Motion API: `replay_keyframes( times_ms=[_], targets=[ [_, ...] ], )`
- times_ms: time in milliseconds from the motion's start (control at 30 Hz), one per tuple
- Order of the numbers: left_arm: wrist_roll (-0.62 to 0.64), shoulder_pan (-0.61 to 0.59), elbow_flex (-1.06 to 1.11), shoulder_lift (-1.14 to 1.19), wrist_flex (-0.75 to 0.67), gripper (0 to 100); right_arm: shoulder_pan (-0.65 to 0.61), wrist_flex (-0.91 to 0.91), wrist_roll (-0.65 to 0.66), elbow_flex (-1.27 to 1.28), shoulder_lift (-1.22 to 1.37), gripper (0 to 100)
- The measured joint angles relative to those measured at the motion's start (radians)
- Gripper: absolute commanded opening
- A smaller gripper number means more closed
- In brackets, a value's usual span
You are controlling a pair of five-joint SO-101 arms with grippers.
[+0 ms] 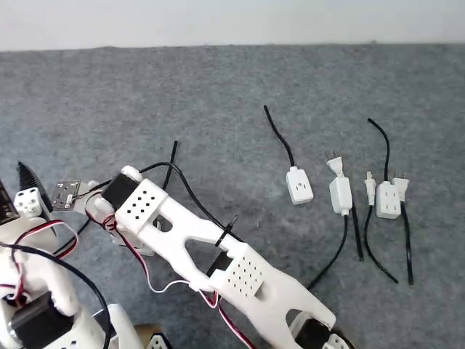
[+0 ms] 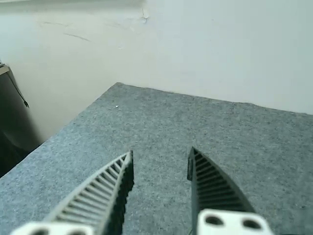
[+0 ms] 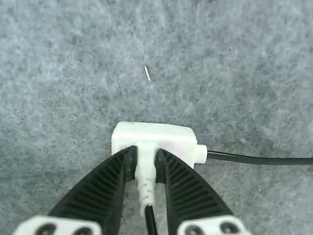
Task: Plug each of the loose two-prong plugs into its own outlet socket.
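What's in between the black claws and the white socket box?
A white plug, pinched in the right gripper and butting against the socket, as the right wrist view shows.

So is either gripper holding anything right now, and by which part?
The right gripper is shut on a white plug, gripping its narrow body right next to the outlet socket. The left gripper is open, holding nothing.

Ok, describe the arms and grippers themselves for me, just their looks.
An arm in the high view is white plastic, its links perforated with grids of small holes, with black motors at the joints, red, white and black wires and a black zip tie. The left gripper and right gripper have black fingers tapering to points, on white bases with screw holes.
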Motion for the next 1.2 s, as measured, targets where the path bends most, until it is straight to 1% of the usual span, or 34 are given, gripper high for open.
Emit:
replay_keyframes(
  times_ms=[600, 700, 833, 900, 1067, 1133, 1200],
  targets=[
    [0.000, 0.000, 0.000, 0.000, 0.018, 19, 0.000, 0.000, 0.000, -0.003, 0.003, 0.9],
    [0.000, 0.000, 0.000, 0.000, 0.018, 19, -0.025, 0.008, 0.000, -0.003, 0.003, 0.9],
    [0.000, 0.000, 0.000, 0.000, 0.018, 19, -0.028, 0.014, 0.000, -0.003, 0.003, 0.9],
    [0.000, -0.023, 0.000, 0.000, 0.018, 19, -0.028, 0.014, 0.000, -0.005, 0.003, 0.9],
    [0.000, -0.153, -0.040, -0.003, 0.018, 19, -0.028, 0.049, 0.000, -0.091, 0.048, 1.1],
    [0.000, -0.176, -0.041, -0.006, 0.018, 19, -0.028, 0.055, 0.000, -0.103, 0.051, 5.0],
    [0.000, -0.172, -0.041, -0.006, 0.018, 19, -0.028, 0.058, 0.000, -0.106, 0.051, 14.4]
  ],
)
